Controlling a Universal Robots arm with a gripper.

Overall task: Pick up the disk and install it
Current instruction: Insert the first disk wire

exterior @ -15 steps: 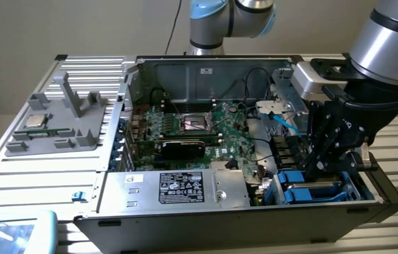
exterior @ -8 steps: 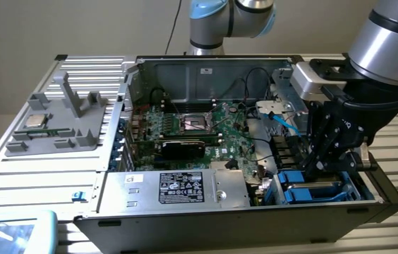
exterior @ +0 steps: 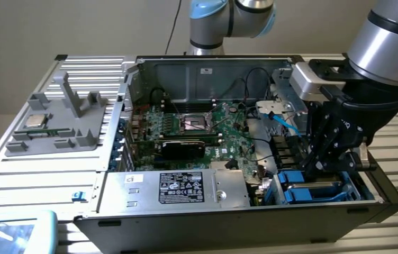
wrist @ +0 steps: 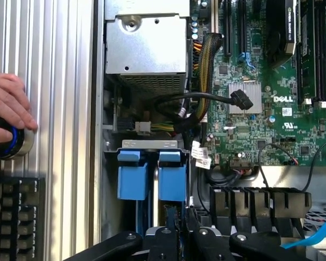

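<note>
One big open grey metal computer case (exterior: pixel 368 198) is sitting on the table. One green circuit board (exterior: pixel 238 140) is lying inside it. One shiny silver metal box with a black label (exterior: pixel 178 188) is sitting in the case. Two bright blue plastic disk carriers (wrist: pixel 133 174) are standing side by side in their slot. One black robot gripper (exterior: pixel 323 169) is hanging over them. One grey plastic holder tray (exterior: pixel 57 124) is lying beside the case, and one small square silver chip (exterior: pixel 35 120) is resting on it. One person's hand (wrist: pixel 8 103) is touching one round silver knob with a blue ring (wrist: pixel 13 142). One black keyboard (wrist: pixel 16 217) is lying near the knob.
</note>
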